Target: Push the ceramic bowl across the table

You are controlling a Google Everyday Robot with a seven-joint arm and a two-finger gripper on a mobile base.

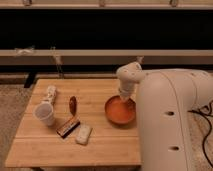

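Observation:
The orange-red ceramic bowl sits on the right part of the light-wood table, near its right edge. My gripper hangs from the white arm and reaches down at the bowl's far rim, at or just inside it. The arm's large white body covers the table's right edge and part of the bowl's right side.
A white plastic cup stands at the left. A white crumpled item lies behind it. A small dark red-brown object, a dark snack bar and a pale packet lie mid-table. A dark shelf wall runs behind.

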